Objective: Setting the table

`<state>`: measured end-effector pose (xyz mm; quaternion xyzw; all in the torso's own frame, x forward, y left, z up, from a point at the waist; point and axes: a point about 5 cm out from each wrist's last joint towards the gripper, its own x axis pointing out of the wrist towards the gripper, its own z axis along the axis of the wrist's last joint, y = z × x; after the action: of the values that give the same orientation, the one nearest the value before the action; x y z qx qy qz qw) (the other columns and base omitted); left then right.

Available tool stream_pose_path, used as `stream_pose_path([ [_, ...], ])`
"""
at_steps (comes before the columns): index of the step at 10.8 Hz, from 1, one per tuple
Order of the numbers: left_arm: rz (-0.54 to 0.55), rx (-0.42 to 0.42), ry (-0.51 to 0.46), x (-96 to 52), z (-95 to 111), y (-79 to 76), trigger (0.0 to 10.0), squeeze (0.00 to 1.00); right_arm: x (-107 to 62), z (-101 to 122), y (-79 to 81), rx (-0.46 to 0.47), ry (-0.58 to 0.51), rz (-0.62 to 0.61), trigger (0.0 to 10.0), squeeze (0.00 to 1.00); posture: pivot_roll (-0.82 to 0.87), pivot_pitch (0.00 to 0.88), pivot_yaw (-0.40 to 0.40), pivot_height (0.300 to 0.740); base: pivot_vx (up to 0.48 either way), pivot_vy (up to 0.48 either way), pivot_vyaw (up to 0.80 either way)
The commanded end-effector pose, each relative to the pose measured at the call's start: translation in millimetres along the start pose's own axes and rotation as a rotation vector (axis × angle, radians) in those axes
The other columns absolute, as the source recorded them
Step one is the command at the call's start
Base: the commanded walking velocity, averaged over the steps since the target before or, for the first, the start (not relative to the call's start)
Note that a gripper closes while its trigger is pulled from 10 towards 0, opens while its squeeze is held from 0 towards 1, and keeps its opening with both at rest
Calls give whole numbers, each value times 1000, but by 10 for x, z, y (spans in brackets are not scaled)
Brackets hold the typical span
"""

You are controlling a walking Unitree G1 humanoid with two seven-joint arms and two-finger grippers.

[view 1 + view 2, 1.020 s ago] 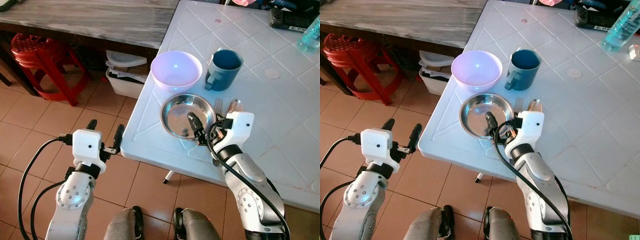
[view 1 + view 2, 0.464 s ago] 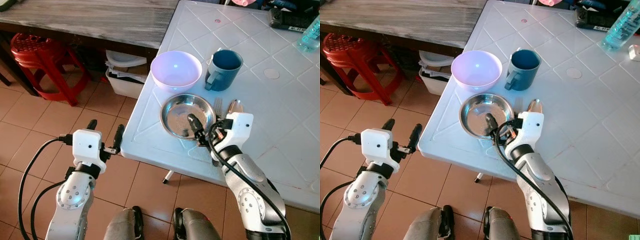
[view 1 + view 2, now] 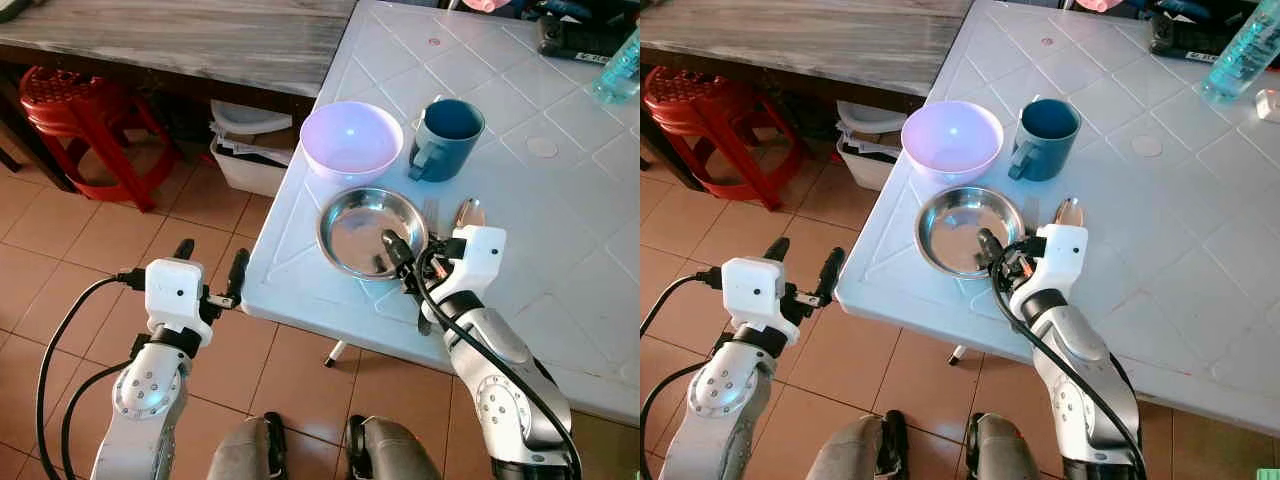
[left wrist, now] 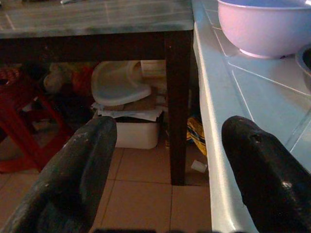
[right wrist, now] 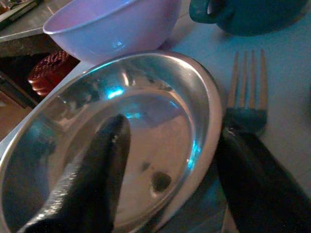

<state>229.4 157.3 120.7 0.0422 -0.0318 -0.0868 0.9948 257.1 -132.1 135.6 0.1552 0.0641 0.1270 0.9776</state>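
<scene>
Both head eyes look steeply down from above, table corner (image 3: 300, 250) toward eight o'clock, tiled floor (image 3: 60, 260) at nine. The left wrist camera peers low and level past the table edge (image 4: 206, 121) under a wooden table (image 4: 97, 19). The right wrist camera sits close over the steel plate (image 5: 121, 141); lavender bowl (image 5: 112, 26) shared by all.

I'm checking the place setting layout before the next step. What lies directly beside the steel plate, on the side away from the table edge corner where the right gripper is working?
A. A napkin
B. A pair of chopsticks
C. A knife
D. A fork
D: a fork with its tines toward the blue mug lies right next to the steel plate, whose rim the open right gripper straddles.
</scene>
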Motion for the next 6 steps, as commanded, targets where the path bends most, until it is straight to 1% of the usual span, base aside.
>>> stream_pose_path([
  [1,-2,5,2,-10,8,-17,10000,0,-20,-171,-36,42,91,-19,7725,0,-28,216,25,740,0,0,0],
  [2,-2,5,3,-8,9,-17,10000,0,-24,-185,-41,42,105,-24,10000,0,-28,216,25,740,0,0,0],
  [3,-1,5,4,-9,8,-13,10000,0,-25,-211,-64,30,127,-36,10000,0,-28,216,25,740,0,0,0],
  [4,-2,8,8,-20,2,-1,10000,0,-21,-237,-80,34,148,-44,2863,0,-25,217,27,740,0,0,0],
  [5,-9,7,13,-32,-6,2,10000,0,-14,-259,-98,34,172,-52,0,0,-22,217,27,740,0,0,0],
  [6,-20,1,14,-33,-8,-3,10000,0,-9,-262,-105,35,178,-55,2706,0,-21,216,25,740,0,0,0],
])
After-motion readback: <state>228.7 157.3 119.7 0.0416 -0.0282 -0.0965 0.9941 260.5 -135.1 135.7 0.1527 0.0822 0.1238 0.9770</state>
